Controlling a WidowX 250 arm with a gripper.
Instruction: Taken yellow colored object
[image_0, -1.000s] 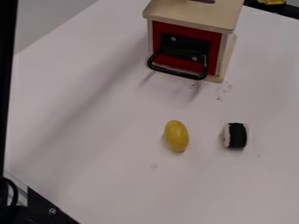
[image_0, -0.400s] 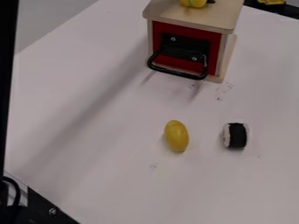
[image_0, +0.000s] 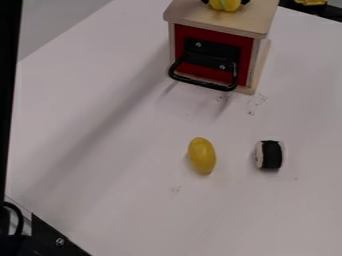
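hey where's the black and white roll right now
In the camera view, the black and white roll lies on the white table, right of centre, just right of the yellow oval, with the red-fronted box farther up.

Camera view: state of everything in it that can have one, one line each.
Red front panel: shut, set in the wooden box's frame.
Black loop handle: juts out and down from the panel.
Yellow oval object: lying on the table, not held.
Black-and-white roll: on its side, not held.
Yellow piece at the box top: cut off by the view's edge; held or resting, can't tell.
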